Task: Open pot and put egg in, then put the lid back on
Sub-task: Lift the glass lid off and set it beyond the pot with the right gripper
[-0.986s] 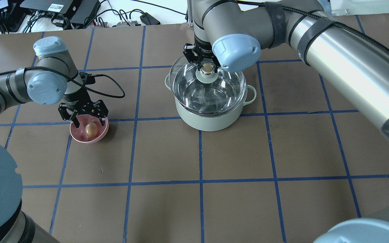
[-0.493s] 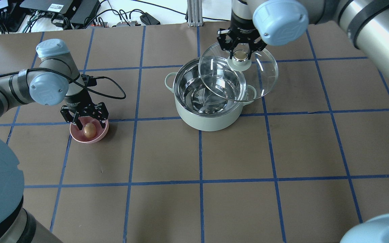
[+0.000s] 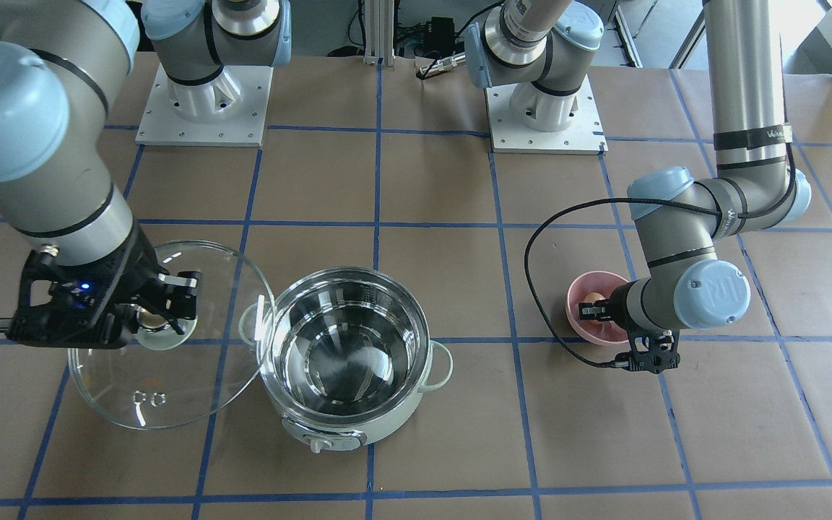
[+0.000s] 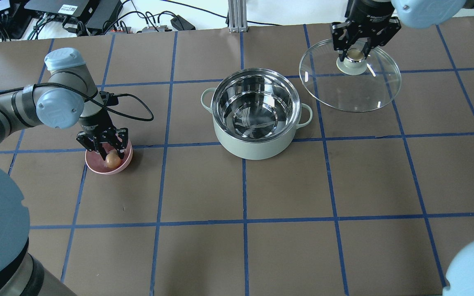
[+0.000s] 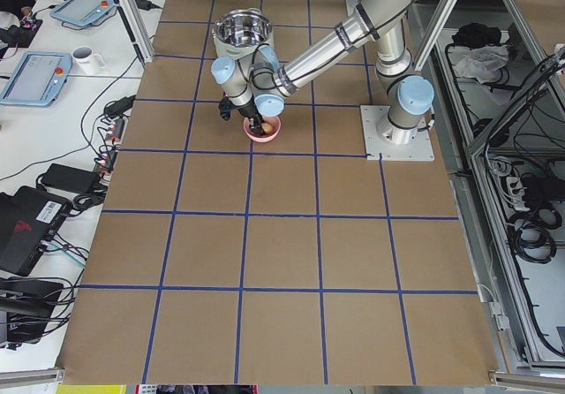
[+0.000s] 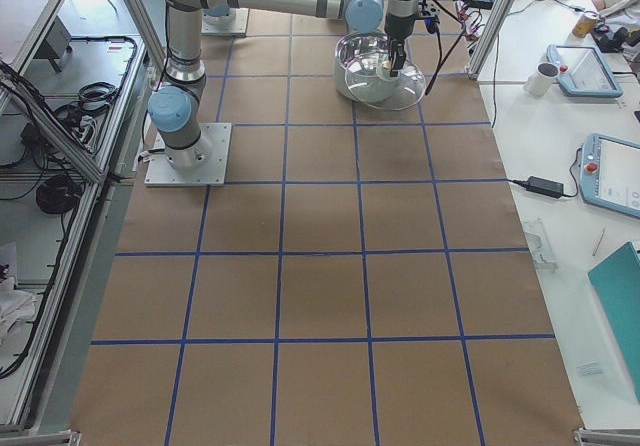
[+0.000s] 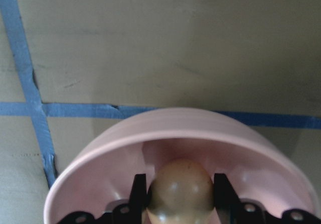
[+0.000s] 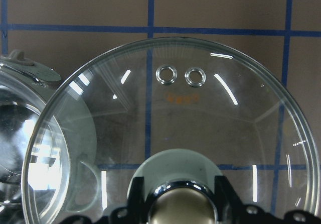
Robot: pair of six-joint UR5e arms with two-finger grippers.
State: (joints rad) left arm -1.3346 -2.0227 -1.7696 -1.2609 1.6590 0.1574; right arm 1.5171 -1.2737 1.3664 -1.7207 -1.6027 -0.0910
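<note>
Overhead exterior view: we saw the right pincer [image 4: 358, 52] clenched on the knob of the lid [image 4: 350, 92], the glass hanging below it, lifted off and beside the pot [image 4: 257, 146]. The pot stood open on the counter [image 4: 241, 246] between the two pincers, nearer the right one. In the left wrist view we found the left pincer [image 7: 179, 190] gripping the egg [image 7: 180, 184], a finger against each side, down inside the pink bowl [image 7: 100, 169].
</note>
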